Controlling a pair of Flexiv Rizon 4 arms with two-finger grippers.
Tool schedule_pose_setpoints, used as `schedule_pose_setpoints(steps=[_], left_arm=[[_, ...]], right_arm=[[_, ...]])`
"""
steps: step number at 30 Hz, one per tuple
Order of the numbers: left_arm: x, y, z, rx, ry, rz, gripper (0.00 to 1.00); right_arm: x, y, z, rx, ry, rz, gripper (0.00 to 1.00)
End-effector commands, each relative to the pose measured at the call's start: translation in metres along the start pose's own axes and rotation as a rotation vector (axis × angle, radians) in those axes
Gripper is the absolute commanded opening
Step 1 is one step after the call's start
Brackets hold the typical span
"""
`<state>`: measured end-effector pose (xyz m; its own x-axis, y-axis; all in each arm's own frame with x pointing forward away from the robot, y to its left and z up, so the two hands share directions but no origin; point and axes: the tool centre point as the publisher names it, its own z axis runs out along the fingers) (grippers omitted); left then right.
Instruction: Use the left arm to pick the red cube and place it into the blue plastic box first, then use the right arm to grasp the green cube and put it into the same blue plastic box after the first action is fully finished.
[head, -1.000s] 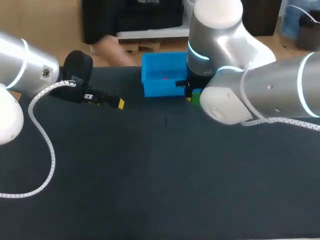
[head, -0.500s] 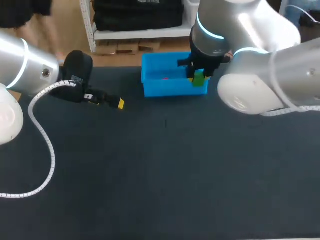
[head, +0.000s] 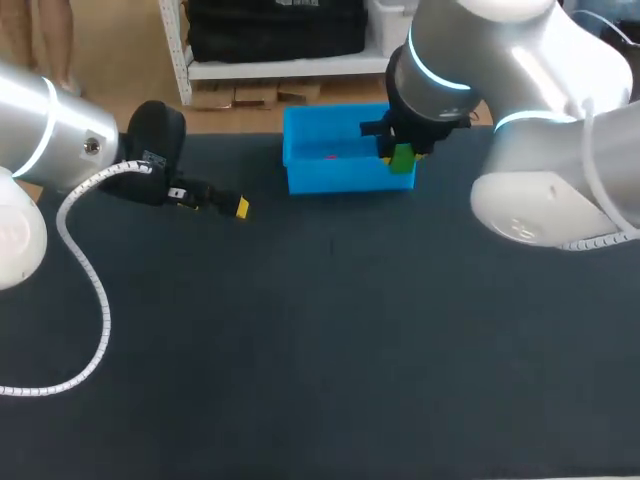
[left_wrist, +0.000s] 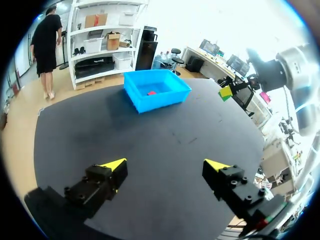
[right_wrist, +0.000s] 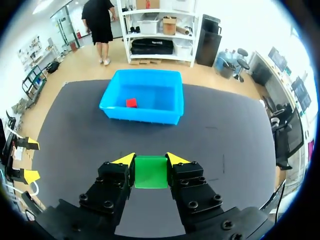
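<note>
- The small red cube (head: 330, 156) lies inside the open blue plastic box (head: 340, 182), on its floor. From the right wrist view, the red cube (right_wrist: 131, 102) sits near one side wall of the box (right_wrist: 142, 115).
- The blue box stands at the far side of the dark table top (head: 330, 330).
- The right gripper (right_wrist: 150, 160) holds the green cube (right_wrist: 150, 171). Its two yellow-tipped fingers (right_wrist: 125, 159) press on the cube from both sides, so the jaws are only as far apart as the cube is wide.
- In the head view, the green cube (head: 402, 158) shows at the right end of the box, by its front corner.
- In the left wrist view, the green cube (left_wrist: 226, 92) hangs up in the air, beside the box (left_wrist: 155, 98) and apart from it. It is not in the box.
- In the right wrist view, the box lies ahead of the gripper.
- The left gripper (left_wrist: 165, 165) is well apart from the box, on its left side. Its jaws are wide open and hold nothing.
- In the head view, the left gripper (head: 240, 207) points toward the box.
- A curly white cable (head: 85, 270) hangs from the left arm.
</note>
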<state>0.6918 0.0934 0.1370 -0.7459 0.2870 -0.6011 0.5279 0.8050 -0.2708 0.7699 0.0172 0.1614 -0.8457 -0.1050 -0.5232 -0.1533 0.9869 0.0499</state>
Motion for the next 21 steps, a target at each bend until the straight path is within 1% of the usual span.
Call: schedule_pose_setpoints(steps=[1, 13, 21], left_arm=[[0.001, 0.002, 0.000, 0.008, -0.006, 0.003, 1.00], [0.001, 0.002, 0.000, 0.008, -0.006, 0.003, 1.00], [0.001, 0.002, 0.000, 0.008, -0.006, 0.003, 1.00]], right_arm=[[-0.006, 0.005, 0.008, 0.019, -0.080, -0.010, 0.00], [-0.060, 0.012, 0.055, 0.002, -0.109, -0.016, 0.00], [-0.095, 0.017, 0.097, -0.008, -0.133, -0.029, 0.00]])
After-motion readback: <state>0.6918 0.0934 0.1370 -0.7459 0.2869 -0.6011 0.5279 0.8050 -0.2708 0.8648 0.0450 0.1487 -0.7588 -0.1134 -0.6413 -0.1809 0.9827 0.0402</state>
